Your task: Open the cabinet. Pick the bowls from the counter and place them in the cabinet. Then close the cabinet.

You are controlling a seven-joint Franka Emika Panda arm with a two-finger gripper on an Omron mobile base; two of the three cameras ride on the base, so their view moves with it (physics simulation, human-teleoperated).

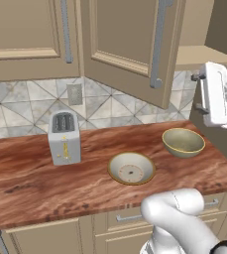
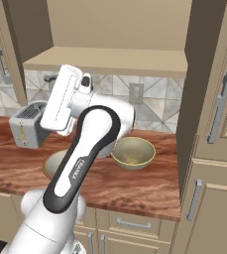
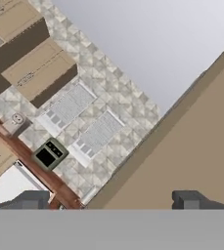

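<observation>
**A:** Which step are we at?

**B:** The cabinet (image 1: 135, 49) looks partly opened: one door stands swung out over the worktop (image 1: 30, 183), and in the right base view the shelf (image 2: 105, 60) inside is bare. So I'd say opening isn't done and pushing the door wider comes next.

**A:** Where are the bowls?

**B:** Both sit on the worktop, apart from each other. The shallow bowl (image 1: 131, 168) with the cream inside is near the front, right of the toaster (image 1: 64, 137). The deep bowl (image 1: 183, 142) sits farther right and back, near the worktop's end. Neither is touched.

**A:** And the gripper?

**B:** The gripper (image 3: 111, 199) is open and empty, its two dark fingertips (image 3: 31, 199) wide apart with nothing between them. The hand is raised at about shelf height beside the open door, well above the bowls, and its camera looks across the kitchen rather than down.

**A:** So what does the next move call for?

**B:** My guess: move the hand in behind the open door and push the door wider. The swung-out door hangs close.
</observation>
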